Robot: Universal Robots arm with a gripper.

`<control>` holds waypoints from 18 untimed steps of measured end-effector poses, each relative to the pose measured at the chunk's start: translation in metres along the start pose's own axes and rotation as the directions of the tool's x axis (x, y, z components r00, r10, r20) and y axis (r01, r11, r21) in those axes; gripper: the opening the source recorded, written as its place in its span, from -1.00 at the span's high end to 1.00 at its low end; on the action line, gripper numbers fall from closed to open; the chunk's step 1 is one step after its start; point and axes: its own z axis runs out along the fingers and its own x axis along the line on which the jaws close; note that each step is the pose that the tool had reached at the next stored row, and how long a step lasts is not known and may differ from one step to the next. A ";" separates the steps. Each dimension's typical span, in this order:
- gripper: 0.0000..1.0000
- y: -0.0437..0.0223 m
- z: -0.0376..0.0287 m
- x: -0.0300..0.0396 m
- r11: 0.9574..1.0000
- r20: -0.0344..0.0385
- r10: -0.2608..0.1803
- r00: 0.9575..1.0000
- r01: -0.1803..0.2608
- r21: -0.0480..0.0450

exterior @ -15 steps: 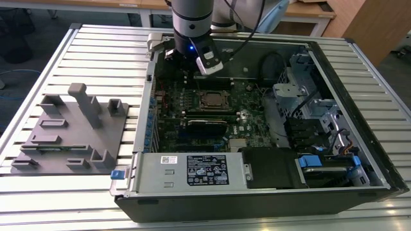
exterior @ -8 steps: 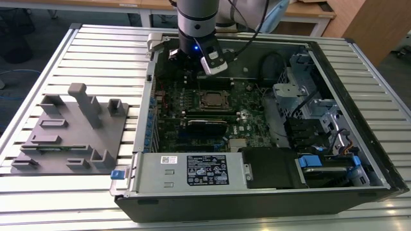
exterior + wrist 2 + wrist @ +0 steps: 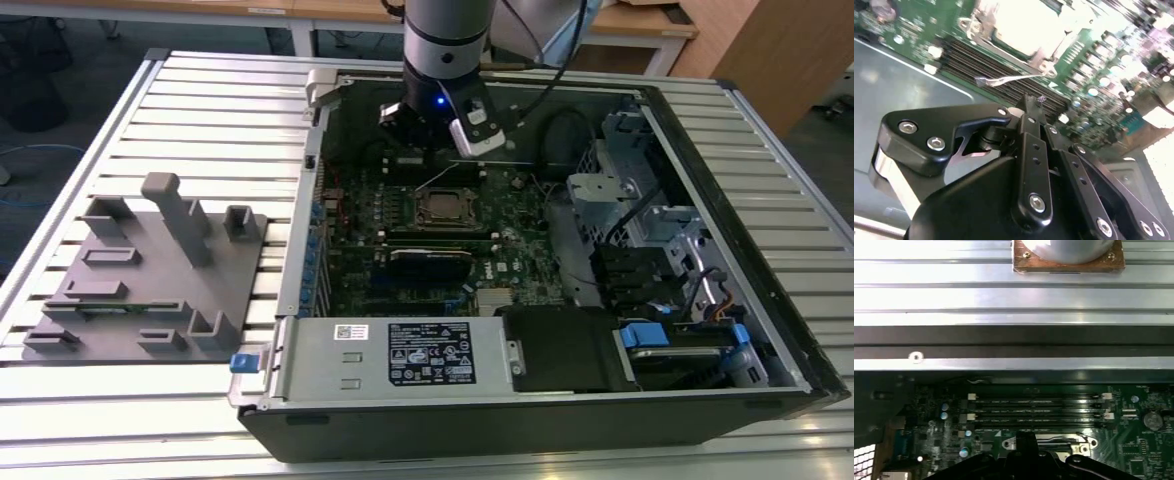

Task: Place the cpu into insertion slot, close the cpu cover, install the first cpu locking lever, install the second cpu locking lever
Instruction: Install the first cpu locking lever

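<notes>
Cpu (image 3: 449, 207), grey square, is framed by the flat silvery cpu cover (image 3: 420, 208), just beside the claw (image 3: 1030, 104), which is clenched empty. Wire lever (image 3: 1004, 80) is raised between; memory slots (image 3: 1034, 410) alongside.

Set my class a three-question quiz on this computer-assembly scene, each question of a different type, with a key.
1. True or false: the gripper is above the green circuit board.
2. In the exterior view, the grey tray lies: A) inside the computer case; B) on the table, to the view's left of the case; C) on a shelf.
3. Fill in: the thin wire lever beside the socket is ____ (latched/unlatched).
Key: 1 true; 2 B; 3 unlatched.
</notes>
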 end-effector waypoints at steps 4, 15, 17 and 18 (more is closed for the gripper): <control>0.80 0.0000 -0.0001 -0.0011 1.000 0.000 0.000 1.000 0.000 0.000; 0.80 -0.0006 0.0028 -0.0011 1.000 0.000 0.000 1.000 0.000 0.006; 0.80 -0.0009 0.0039 -0.0011 1.000 0.000 0.000 1.000 0.000 0.006; 0.80 -0.0011 0.0046 -0.0011 1.000 0.000 0.000 1.000 0.000 0.006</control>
